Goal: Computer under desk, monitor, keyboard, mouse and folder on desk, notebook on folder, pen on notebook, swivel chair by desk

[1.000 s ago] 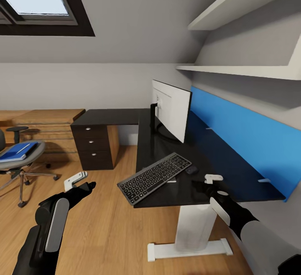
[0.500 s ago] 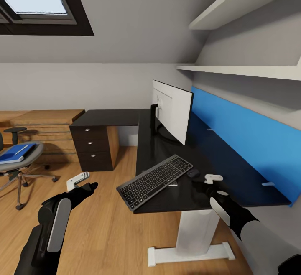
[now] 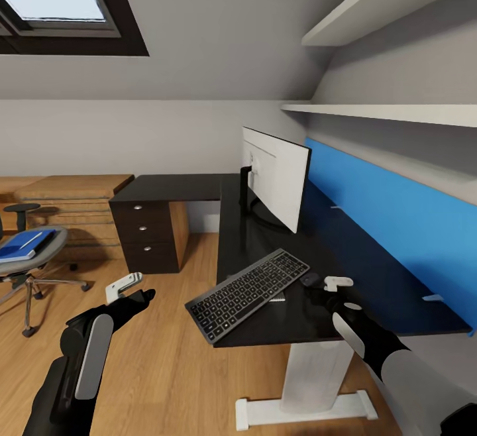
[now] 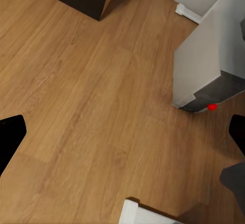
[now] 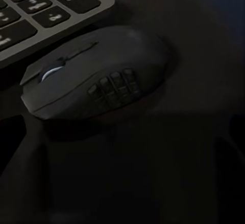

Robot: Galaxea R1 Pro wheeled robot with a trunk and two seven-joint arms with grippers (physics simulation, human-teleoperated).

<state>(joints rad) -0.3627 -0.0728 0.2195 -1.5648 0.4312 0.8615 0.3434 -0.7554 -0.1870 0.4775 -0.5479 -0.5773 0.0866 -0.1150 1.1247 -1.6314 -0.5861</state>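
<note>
The black desk (image 3: 344, 257) carries the monitor (image 3: 275, 177), turned at an angle. The keyboard (image 3: 248, 283) lies askew, one corner over the desk's front edge, and its keys (image 5: 46, 9) show close up. The dark mouse (image 3: 309, 279) sits beside it. My right gripper (image 3: 319, 292) hovers open just short of the mouse (image 5: 97, 81). My left gripper (image 3: 142, 293) hangs open over the floor; its view shows the grey-white computer (image 4: 204, 65) standing on the floor. At far left the swivel chair (image 3: 26, 270) holds the blue folder (image 3: 23, 247).
A black drawer unit (image 3: 149, 234) with round knobs closes the desk's left end, and a wooden chest (image 3: 73, 207) stands behind the chair. The desk's white leg and foot (image 3: 311, 383) are near my right arm. A blue panel (image 3: 391, 224) and white shelves (image 3: 397, 114) line the right wall.
The whole picture has shifted a little, so the camera has moved. The desk now sits slightly nearer, and the gap between the mouse and my right gripper has narrowed. Both grippers stay open.
</note>
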